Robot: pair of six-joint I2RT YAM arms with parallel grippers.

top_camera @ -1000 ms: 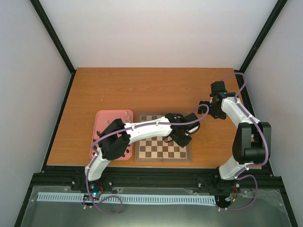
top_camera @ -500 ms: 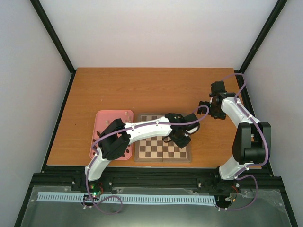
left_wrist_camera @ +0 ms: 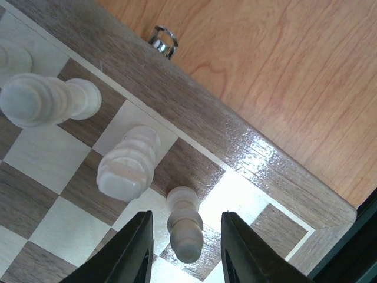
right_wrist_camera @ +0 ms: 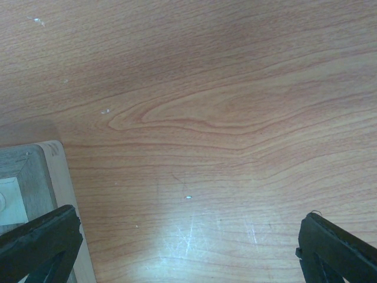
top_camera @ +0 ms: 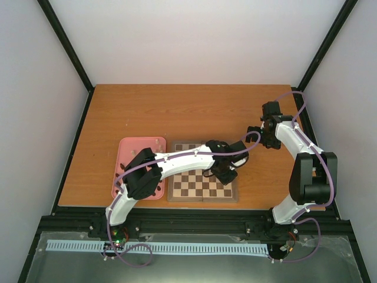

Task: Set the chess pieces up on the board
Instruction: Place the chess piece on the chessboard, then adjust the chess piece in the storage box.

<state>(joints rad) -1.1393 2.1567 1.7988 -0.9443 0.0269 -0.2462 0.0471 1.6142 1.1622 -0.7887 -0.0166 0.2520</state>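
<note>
Cream pawn stands near the board corner between our left gripper jaws, narrowly parted; we should lift straight up. Our right gripper jaws stand wide.

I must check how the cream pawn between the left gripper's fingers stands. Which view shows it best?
The left wrist view: the cream pawn stands upright on the board, clear of the left gripper's parted fingers. In the top external view the gripper hides it. The right wrist view shows only the board's edge and table.
</note>
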